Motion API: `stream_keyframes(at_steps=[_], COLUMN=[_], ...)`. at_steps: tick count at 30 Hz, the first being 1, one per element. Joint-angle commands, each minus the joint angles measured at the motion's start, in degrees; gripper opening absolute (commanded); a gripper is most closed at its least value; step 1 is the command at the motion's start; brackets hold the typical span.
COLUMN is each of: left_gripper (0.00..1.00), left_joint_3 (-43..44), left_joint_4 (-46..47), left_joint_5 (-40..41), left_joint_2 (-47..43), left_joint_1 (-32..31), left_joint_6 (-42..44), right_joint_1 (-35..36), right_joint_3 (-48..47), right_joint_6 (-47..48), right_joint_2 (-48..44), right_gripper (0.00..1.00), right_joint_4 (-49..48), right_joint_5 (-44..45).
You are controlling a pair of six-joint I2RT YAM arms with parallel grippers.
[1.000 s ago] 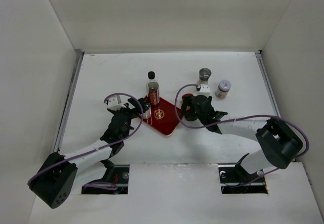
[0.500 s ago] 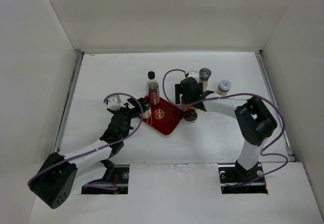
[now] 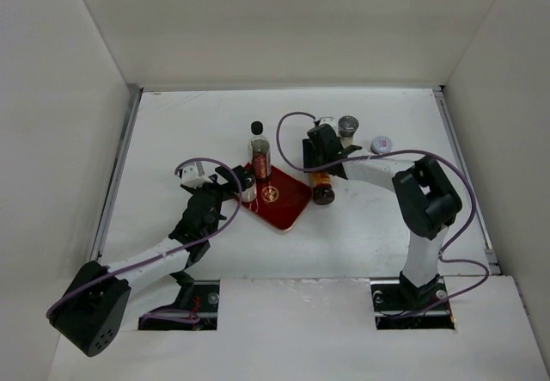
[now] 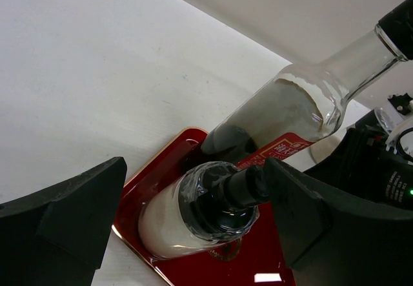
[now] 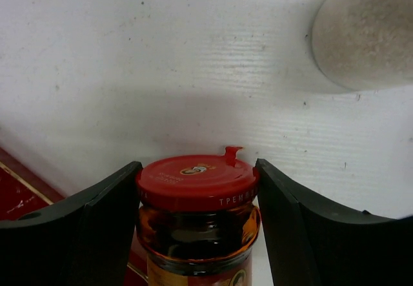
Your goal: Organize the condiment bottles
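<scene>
Robot lab test cell, bare white panel walls (image 3: 284,28), plain white table (image 3: 172,123)

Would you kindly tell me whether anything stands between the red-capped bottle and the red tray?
Nothing visible does. The red-capped bottle, within the right gripper, sits beside the tray's right corner, and that side of the tray is bare.

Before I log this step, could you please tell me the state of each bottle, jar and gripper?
tall black-capped bottle: upright on the red tray.
whitish shaker: upright on the tray, not gripped.
left gripper: open, fingers either side of the shaker.
red-capped bottle: beside the tray, cap gripped.
right gripper: shut on that cap.
grey-capped shaker: upright on the table.
small jar: upright on the table.
</scene>
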State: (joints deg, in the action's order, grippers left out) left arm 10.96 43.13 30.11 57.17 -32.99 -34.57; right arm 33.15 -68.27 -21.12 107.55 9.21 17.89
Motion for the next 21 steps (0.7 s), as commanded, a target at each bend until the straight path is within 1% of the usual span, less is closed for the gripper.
stream_keyframes(at_steps=[1,4,6,10,15,21], left_gripper=[0.88,0.88,0.88,0.88,0.88,0.88], left_joint_3=[-0.2,-0.4,-0.4,-0.4,-0.4,-0.4], left_joint_4=[2.7,2.6,2.6,2.5,2.5,2.5], left_joint_5=[-0.6,-0.6,-0.6,-0.6,-0.8,-0.8], left_joint_2=[-1.1,-1.4,-1.5,-1.4,-1.4,-1.6], left_joint_1=[0.6,1.0,1.2,1.3,1.4,1.4], left_joint_6=[-0.6,-0.6,-0.6,-0.6,-0.6,-0.6], right_joint_1=[-0.7,-0.9,-0.9,-0.6,2.7,5.5], right_joint_3=[-3.3,-3.0,-2.0,2.0,8.4,12.7], right_joint_6=[0.5,0.4,0.3,0.6,3.1,4.9], right_joint_2=[1.2,-0.5,-2.9,-9.3,-16.5,-19.6], right_gripper=[0.63,0.49,0.45,0.45,0.45,0.45], right_joint_4=[-0.2,-0.5,-2.3,-9.0,-20.0,-28.8], right_joint_5=[-1.0,-1.0,-0.5,1.8,6.5,9.3])
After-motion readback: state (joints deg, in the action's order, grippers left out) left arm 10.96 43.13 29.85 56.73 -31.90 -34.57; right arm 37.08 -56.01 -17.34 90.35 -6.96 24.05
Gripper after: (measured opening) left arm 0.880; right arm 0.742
